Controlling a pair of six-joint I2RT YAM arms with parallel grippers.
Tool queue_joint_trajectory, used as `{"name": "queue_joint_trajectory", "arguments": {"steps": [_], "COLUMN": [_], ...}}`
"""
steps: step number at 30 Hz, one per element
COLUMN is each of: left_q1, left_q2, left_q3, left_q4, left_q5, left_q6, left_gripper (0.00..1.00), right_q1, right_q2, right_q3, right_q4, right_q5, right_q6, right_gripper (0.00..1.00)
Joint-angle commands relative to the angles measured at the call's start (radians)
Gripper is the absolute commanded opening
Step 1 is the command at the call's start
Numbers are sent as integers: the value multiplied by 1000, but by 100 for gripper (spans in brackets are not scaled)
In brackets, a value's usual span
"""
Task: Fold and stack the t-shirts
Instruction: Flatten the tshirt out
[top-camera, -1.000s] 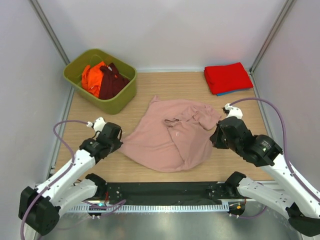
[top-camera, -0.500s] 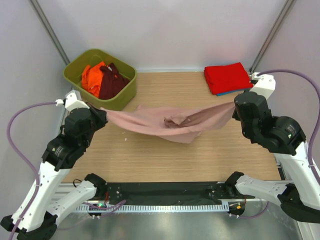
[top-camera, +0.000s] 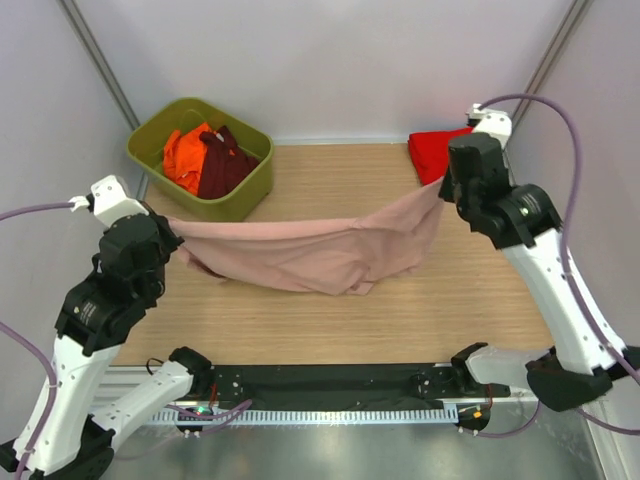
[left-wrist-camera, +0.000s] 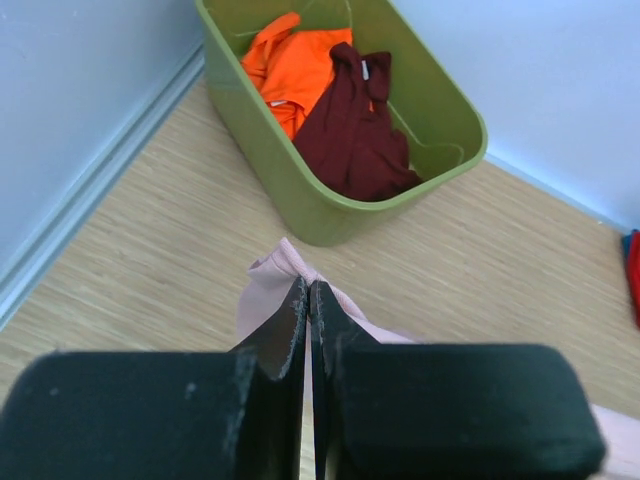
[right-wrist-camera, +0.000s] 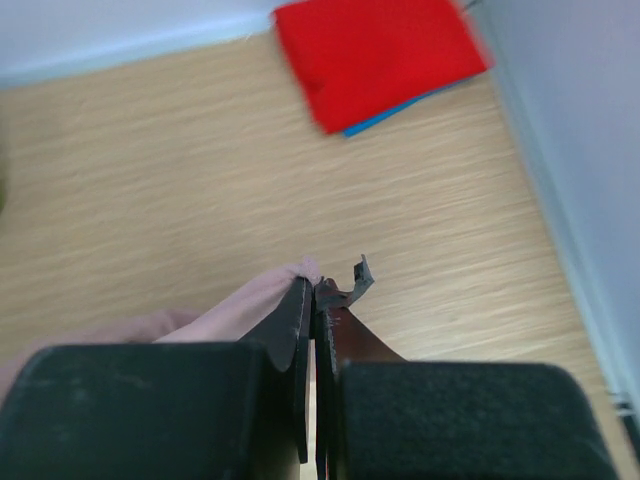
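Observation:
A dusty-pink t-shirt (top-camera: 300, 250) hangs stretched in the air between both arms, sagging in the middle above the table. My left gripper (top-camera: 170, 228) is shut on its left corner; pink cloth (left-wrist-camera: 270, 285) bunches at the shut tips (left-wrist-camera: 308, 290). My right gripper (top-camera: 442, 188) is shut on the right corner, cloth (right-wrist-camera: 245, 305) showing beside its tips (right-wrist-camera: 314, 290). A folded red t-shirt (top-camera: 455, 150) lies on a blue one (right-wrist-camera: 400, 108) at the back right. Orange (top-camera: 185, 155) and maroon (top-camera: 225, 165) t-shirts lie crumpled in the bin.
An olive-green bin (top-camera: 235, 205) stands at the back left, close to my left gripper. White walls and metal posts enclose the wooden table (top-camera: 330, 320). A black strip (top-camera: 330, 380) runs along the near edge by the arm bases.
Both grippers lifted the pink t-shirt off the table and moved apart and towards the back, pulling it from a crumpled heap into a taut hanging span.

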Motion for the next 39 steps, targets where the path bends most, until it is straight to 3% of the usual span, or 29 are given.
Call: {"name": "queue_joint_trajectory", "arguments": {"steps": [1,8,13,17,20,28,39], "left_q1": [-1,2,11,17,17,17,16], "left_q2": [42,180,321,384,365,179,-59], "left_q3": [-14,62,212,347,365,220,282], "left_q4": [1,122,220,210,219,279,268], "left_q5": [-58,-33,0,34,65,160,258], "left_q6": [51,113,185,211,208,157,82], "left_gripper": [0,0,0,0,0,0,1], "right_q1": [-76,-379,-585,-684,-712,-714,-714], "right_q2": [67,158,215,239,226,94,-147], "right_q3": [-34,49,283,431,471,446,581], "right_q4": [120,203,147,95,70,96,119], "right_q5": [-386,-695,-746,-758,-753,-749,-617], "right_q6": [63,135,101,78,54,55,41], "right_gripper": [1,1,1,1,1,1,1]}}
